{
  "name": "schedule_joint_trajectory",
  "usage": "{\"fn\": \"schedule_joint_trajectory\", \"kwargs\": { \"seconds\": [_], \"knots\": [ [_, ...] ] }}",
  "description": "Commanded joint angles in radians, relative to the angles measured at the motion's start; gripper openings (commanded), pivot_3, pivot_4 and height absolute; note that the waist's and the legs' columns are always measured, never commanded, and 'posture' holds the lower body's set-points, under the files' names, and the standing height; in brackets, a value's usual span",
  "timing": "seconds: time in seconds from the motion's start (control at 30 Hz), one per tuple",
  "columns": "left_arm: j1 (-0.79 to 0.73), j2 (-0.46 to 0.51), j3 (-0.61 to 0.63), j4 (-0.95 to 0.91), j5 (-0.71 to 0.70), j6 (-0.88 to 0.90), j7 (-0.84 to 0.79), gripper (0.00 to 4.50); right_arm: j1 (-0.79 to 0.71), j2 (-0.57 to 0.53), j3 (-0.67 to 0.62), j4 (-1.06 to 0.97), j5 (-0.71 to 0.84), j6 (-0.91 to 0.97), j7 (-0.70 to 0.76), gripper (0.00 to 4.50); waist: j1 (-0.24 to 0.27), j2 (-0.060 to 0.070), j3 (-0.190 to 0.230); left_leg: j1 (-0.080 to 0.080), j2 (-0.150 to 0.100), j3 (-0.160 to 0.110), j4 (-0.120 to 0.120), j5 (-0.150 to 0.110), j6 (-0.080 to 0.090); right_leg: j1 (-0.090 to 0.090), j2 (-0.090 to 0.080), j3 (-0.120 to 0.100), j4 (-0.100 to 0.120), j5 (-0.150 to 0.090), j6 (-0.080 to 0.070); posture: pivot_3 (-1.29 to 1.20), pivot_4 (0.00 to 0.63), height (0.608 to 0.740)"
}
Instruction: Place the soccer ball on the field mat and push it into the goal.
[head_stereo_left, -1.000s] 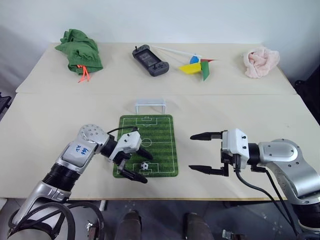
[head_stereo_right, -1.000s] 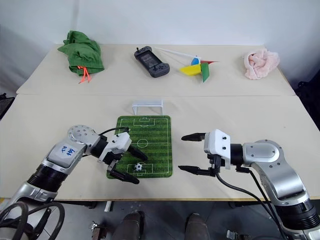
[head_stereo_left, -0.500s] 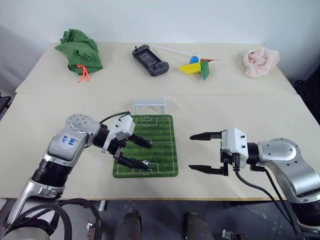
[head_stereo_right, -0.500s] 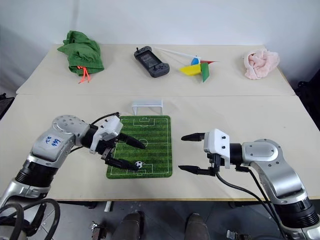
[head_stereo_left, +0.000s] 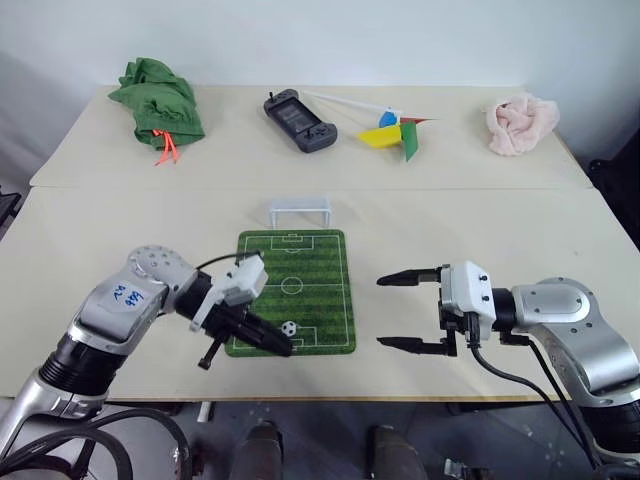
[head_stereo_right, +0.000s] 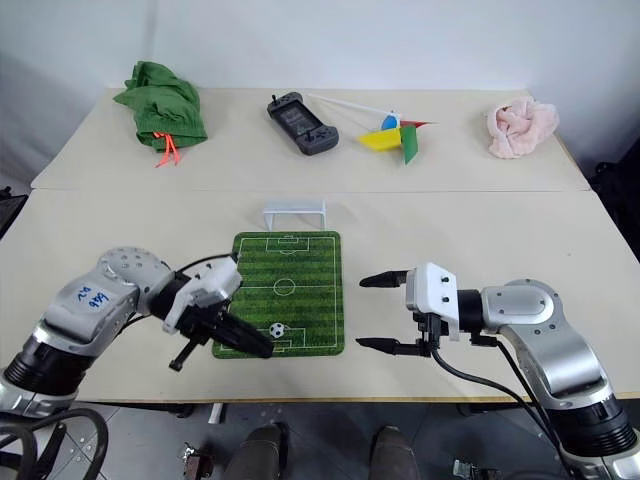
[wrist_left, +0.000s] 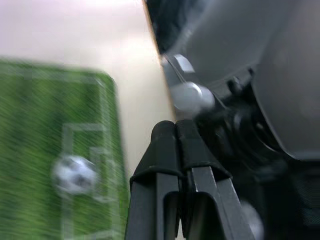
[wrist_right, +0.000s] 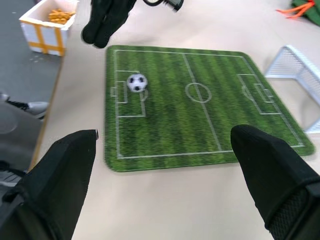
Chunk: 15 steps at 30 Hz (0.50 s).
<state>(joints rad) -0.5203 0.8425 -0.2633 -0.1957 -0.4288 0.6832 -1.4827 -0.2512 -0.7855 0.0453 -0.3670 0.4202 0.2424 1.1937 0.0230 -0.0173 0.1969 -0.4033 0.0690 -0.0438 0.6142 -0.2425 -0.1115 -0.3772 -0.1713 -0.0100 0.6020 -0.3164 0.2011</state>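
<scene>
Beige tabletop (head_stereo_left: 520, 230) carries the field mat (head_stereo_left: 315, 275) at its near centre, with the goal (head_stereo_left: 301, 210) standing just beyond the mat's far edge. Along the far side lie a green cloth (head_stereo_left: 160, 100), a game controller (head_stereo_left: 300, 120), a pinwheel (head_stereo_left: 390, 130) and a pink cloth (head_stereo_left: 520, 125).

The soccer ball (head_stereo_left: 288, 327) rests on the mat, inside the near penalty box. We judge the placing step complete; the push toward the goal is the step in hand.

Our left gripper (head_stereo_left: 272, 342) has its two fingers pressed together and holds nothing. Its tip sits low over the mat's near edge, just beside the ball and slightly nearer to us; we cannot tell whether it touches the ball.

Our right gripper (head_stereo_left: 400, 312) hovers right of the mat, fingers wide apart, empty.

The next move calls for a straight stroke along the mat's long axis, contact centred behind the ball, since any offset would likely send so small a ball wide.
</scene>
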Motion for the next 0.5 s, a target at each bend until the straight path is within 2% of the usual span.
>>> {"fn": "schedule_joint_trajectory", "kwargs": {
  "seconds": [0.03, 0.5],
  "knots": [
    [0.017, 0.014, -0.014, -0.049, 0.003, -0.005, 0.012, 0.02, 0.006, -0.012, -0.014, -0.05, 0.029, -0.008, 0.015, 4.5, 0.0, 0.0, 0.0, 0.0, 0.0, 0.0, 0.0, 0.0, 0.0, 0.0, 0.0, 0.0, -0.001, 0.0, 0.0, 0.0, 0.15, 0.74],
    [0.077, -0.004, -0.001, -0.028, 0.018, -0.044, 0.117, 0.02, 0.003, -0.006, -0.013, -0.057, 0.025, 0.004, 0.005, 4.5, 0.0, 0.0, 0.0, 0.0, 0.0, 0.0, 0.0, 0.0, 0.0, 0.0, 0.0, 0.0, -0.002, 0.0, 0.0, 0.0, 0.15, 0.74]
  ]
}}
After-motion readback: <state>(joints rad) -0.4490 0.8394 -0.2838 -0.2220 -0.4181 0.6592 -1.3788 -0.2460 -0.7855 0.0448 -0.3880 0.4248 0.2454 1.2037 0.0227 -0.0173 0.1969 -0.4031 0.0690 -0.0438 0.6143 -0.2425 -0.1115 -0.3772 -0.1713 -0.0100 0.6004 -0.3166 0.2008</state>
